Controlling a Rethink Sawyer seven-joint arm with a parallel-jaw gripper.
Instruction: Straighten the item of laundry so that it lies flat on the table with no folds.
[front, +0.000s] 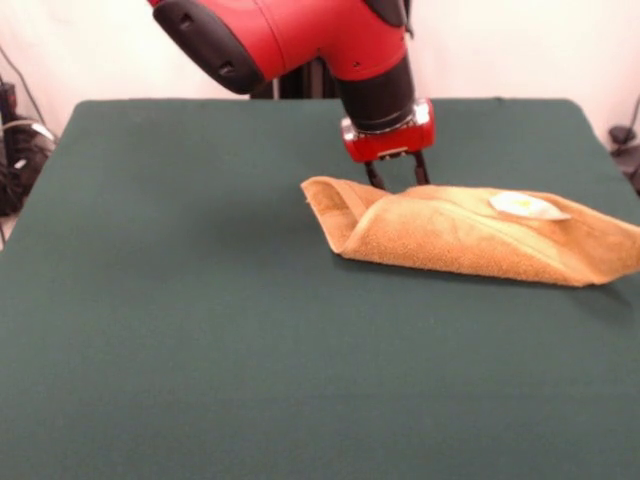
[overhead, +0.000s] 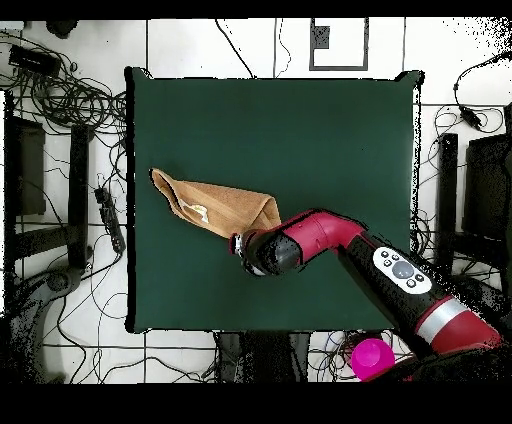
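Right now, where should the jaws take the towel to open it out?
Probably the folded-over end of the towel, nearest the gripper, coming straight down from above. The layers there lie doubled, so lifting the top flap should unfold it across the table.

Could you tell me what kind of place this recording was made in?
Probably a robotics lab: a red robot arm works a towel on a green-clothed table, with loose cables across the tiled floor.
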